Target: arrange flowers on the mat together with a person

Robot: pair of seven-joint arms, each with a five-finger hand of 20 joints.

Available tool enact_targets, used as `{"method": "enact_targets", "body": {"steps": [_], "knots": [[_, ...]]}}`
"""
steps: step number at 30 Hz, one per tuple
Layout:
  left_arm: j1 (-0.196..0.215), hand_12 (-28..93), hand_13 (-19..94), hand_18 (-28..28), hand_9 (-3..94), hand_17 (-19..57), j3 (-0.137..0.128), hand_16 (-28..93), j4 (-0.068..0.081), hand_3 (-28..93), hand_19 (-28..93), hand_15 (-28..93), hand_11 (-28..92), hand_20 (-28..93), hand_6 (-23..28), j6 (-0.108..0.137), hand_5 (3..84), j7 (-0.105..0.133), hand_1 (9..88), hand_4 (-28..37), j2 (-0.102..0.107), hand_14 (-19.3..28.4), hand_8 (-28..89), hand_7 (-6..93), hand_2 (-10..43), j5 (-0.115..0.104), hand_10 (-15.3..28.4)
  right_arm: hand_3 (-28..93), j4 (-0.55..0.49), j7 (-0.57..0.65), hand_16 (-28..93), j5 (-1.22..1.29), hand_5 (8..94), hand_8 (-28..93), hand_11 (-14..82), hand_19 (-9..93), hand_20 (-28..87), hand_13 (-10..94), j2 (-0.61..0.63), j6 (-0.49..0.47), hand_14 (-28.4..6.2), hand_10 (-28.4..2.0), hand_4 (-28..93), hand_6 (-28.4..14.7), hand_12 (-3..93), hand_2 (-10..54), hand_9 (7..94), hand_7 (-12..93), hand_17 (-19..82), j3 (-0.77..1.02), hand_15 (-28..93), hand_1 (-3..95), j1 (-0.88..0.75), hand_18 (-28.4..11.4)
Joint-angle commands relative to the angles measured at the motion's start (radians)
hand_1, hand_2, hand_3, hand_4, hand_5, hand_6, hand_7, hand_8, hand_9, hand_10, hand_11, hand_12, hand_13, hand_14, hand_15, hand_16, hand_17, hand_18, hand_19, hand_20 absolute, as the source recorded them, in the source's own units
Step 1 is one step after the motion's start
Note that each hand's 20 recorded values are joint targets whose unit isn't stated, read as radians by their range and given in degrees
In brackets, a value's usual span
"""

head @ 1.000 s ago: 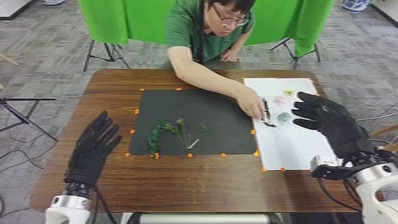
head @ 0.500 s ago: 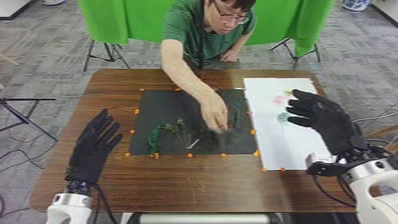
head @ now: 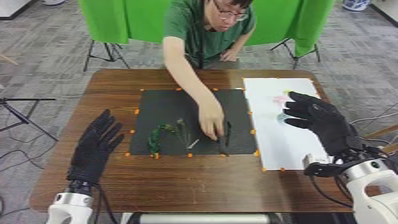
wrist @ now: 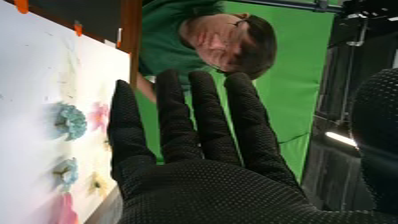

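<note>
Lying on the dark mat [head: 169, 110], left of its middle and toward its near edge, are green sprigs [head: 155, 138], with a pale stem [head: 193, 144] beside them. Farther right, a long dark stem [head: 228, 134] runs lengthwise down to the mat's near edge. The person's hand [head: 211, 124] is just beside it; whether they touch, I cannot tell. The person's forearm [head: 185, 75] crosses above the mat from the far side. Right of the mat, a white sheet [head: 284, 147] carries blue-green flowers [wrist: 71, 121], pink flowers [wrist: 64, 211] and yellowish ones. The robot's right hand [head: 322, 119] hangs over the sheet's right side, partly covering it, fingers extended and spread, grasping nothing. The left hand [head: 91, 150], over the brown table [head: 178, 185] left of the mat, is likewise unclenched and holds nothing.
</note>
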Motion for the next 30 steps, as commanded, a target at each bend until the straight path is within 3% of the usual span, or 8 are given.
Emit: {"method": "enact_targets", "body": {"steps": [1,4,7,11,17,19,25,30], "knots": [[0.006,15,16,19.7,16.5,-11.4,-0.002,8,0.006,66,37,11,17,6,1.9,-0.007,25.0,-0.008,30.9,-24.8,0.000,11.0,-11,19.6,-7.1,-0.001,8.8,81,0.001,0.004,30,-0.016,35.2,-9,11.0,40,21,31,0.001,-0.022,-13.0,-14.2,-26,-6.0,21.6,-3.4,36.6,16,4,-0.004,12,14.1,-0.002,-23.2],[-0.018,15,16,19.7,16.6,-11.4,0.007,8,0.016,67,37,11,17,6,1.9,-0.015,25.1,-0.005,30.8,-24.8,0.001,11.0,-11,19.6,-7.2,0.002,8.8,81,0.002,-0.007,30,-0.017,35.2,-9,11.0,41,21,31,0.008,-0.014,-13.0,-14.2,-26,-6.0,21.7,-3.4,36.6,16,4,-0.001,12,14.1,0.004,-23.2],[-0.010,15,16,19.7,16.6,-11.4,0.002,8,0.009,67,37,11,17,6,1.9,-0.013,25.1,-0.005,30.8,-24.9,0.008,10.9,-11,19.5,-7.2,0.004,8.8,82,0.009,-0.011,30,-0.025,35.3,-9,11.0,41,21,31,0.004,-0.007,-13.0,-14.2,-25,-5.9,21.6,-3.6,36.6,16,4,-0.016,12,14.2,0.017,-23.2],[0.016,15,16,19.7,16.7,-11.3,0.002,8,0.003,67,37,11,17,6,1.9,-0.004,25.1,-0.008,30.8,-24.9,-0.005,11.0,-11,19.5,-7.0,-0.009,8.7,82,0.008,-0.010,30,-0.044,35.3,-9,11.4,41,21,32,0.005,-0.011,-12.7,-14.1,-25,-5.9,21.8,-4.7,36.8,16,4,-0.020,13,15.1,0.015,-23.1],[-0.001,15,16,19.7,16.8,-11.2,0.002,7,0.004,67,37,11,17,6,2.0,-0.008,25.2,-0.007,30.8,-24.9,-0.005,11.0,-11,19.5,-7.0,0.001,8.8,83,0.010,-0.021,30,-0.056,35.4,-10,13.2,44,22,32,0.024,0.020,-12.7,-14.0,-26,-5.8,22.1,-5.9,37.4,17,5,-0.025,15,16.2,0.029,-23.0],[0.002,15,16,19.7,16.9,-11.1,0.003,7,0.003,67,37,11,17,6,2.0,-0.009,25.3,-0.009,30.8,-24.9,-0.009,11.1,-11,19.5,-6.9,-0.002,8.8,83,0.015,-0.026,29,-0.082,35.4,-10,13.9,45,23,33,0.046,0.077,-12.6,-13.9,-26,-5.7,21.8,-6.9,37.8,18,6,-0.051,17,16.9,0.041,-23.0],[0.021,15,16,19.7,17.0,-11.1,0.002,7,-0.002,67,37,12,17,6,2.0,0.001,25.3,-0.008,30.7,-24.9,-0.011,11.1,-11,19.6,-7.0,-0.004,8.9,83,0.075,-0.057,21,-0.480,36.3,-13,18.6,57,29,38,0.178,0.237,-11.0,-12.2,-28,-5.0,21.6,-9.5,38.8,24,11,-0.144,33,24.5,0.115,-22.2],[0.002,15,17,19.8,17.0,-11.1,0.005,7,0.003,67,37,12,17,7,2.2,-0.004,25.7,-0.008,30.8,-25.0,-0.008,11.3,-11,19.7,-7.0,0.002,9.0,85,0.148,-0.037,17,-0.866,36.0,-17,21.9,70,37,41,0.265,0.236,-10.6,-8.8,-28,-1.2,22.1,-9.5,35.4,30,17,-0.185,57,31.3,0.188,-20.2]]}}
